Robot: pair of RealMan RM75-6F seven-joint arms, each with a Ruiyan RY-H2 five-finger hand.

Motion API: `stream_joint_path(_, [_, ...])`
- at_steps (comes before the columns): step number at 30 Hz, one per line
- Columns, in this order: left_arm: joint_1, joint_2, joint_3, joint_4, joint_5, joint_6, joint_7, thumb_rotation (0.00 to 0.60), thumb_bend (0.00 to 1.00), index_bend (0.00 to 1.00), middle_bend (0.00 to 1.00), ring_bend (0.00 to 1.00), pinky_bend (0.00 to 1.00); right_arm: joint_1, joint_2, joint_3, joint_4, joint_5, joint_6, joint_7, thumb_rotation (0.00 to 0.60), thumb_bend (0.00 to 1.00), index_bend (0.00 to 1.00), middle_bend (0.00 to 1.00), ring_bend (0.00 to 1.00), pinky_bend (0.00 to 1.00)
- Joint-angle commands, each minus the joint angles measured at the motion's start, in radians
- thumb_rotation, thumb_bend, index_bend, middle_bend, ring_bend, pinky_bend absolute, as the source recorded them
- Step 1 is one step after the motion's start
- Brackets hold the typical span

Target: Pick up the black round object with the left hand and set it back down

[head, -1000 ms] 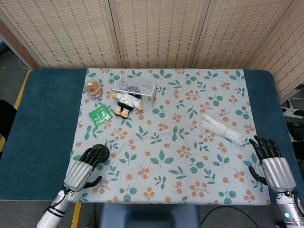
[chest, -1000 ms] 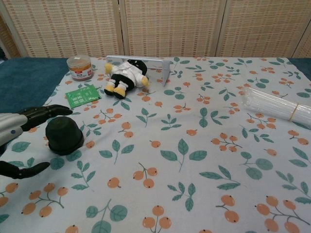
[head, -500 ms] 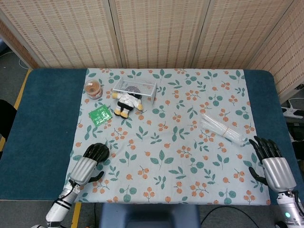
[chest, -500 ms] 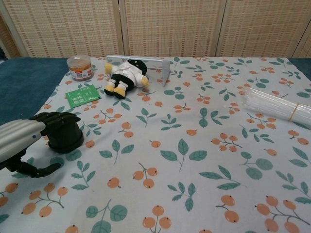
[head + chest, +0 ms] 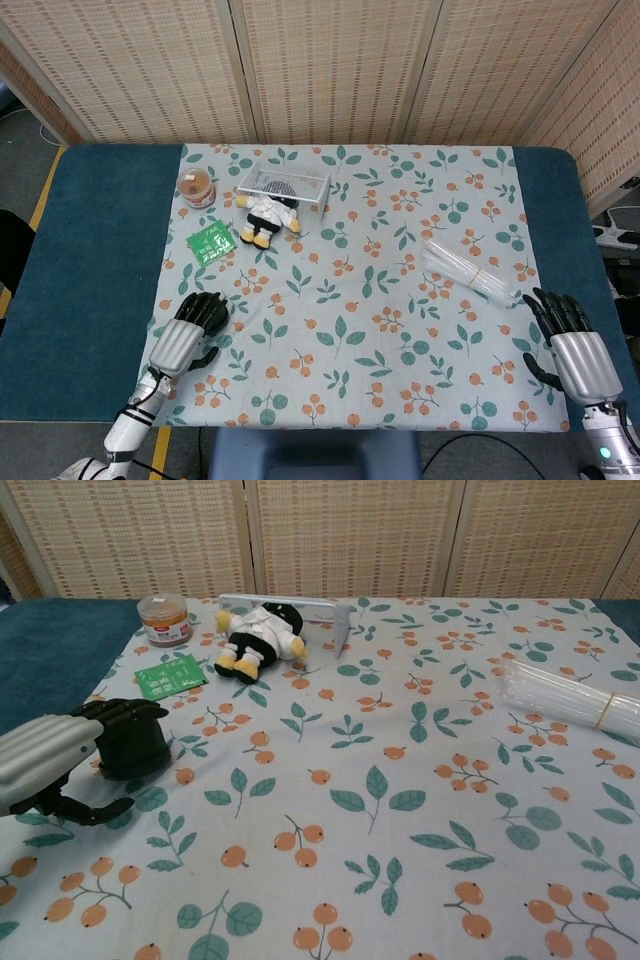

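Observation:
The black round object [image 5: 137, 748] stands on the floral cloth at the near left. In the head view it is almost wholly hidden beneath my left hand [image 5: 188, 335]. My left hand [image 5: 62, 765] reaches in from the left with its fingers [image 5: 125, 712] draped over the object's top. Its thumb [image 5: 95, 810] lies on the near side, a small gap away from the object's base. My right hand [image 5: 575, 348] rests at the table's near right edge, fingers apart, holding nothing; it does not appear in the chest view.
At the far left stand an orange-lidded jar [image 5: 163, 618], a green packet [image 5: 170, 676], a plush doll [image 5: 258, 635] and a metal rack [image 5: 290, 605]. A bundle of clear straws [image 5: 570, 702] lies at the right. Blue tabletop [image 5: 90, 250] borders the cloth.
My left hand has slid forward so its fingers now lie over the black object's top, and its thumb has come in closer. The object has shifted slightly away. My right hand is unmoved.

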State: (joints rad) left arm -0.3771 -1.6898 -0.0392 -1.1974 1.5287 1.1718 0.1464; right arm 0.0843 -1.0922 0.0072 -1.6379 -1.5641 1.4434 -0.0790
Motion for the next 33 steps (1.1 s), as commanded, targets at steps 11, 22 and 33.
stream_joint_path(11, [-0.006,-0.113,-0.006,0.196,0.019,0.09,-0.031,0.6,0.35,0.24,0.31,0.24,0.18,-0.001,0.006,-0.011,-0.006,-0.012,-0.005,0.007,0.6,0.25,0.0,0.0,0.0,0.0])
stream_joint_path(22, [-0.017,-0.217,-0.021,0.372,0.034,0.167,-0.106,0.6,0.37,0.37,0.51,0.45,0.34,0.001,0.015,-0.019,-0.011,-0.017,-0.016,0.015,0.6,0.25,0.0,0.0,0.0,0.0])
stream_joint_path(33, [-0.016,-0.285,-0.036,0.498,0.035,0.254,-0.152,0.6,0.63,0.52,0.66,0.6,0.56,0.007,0.015,-0.023,-0.015,-0.013,-0.034,0.005,0.6,0.25,0.0,0.0,0.0,0.0])
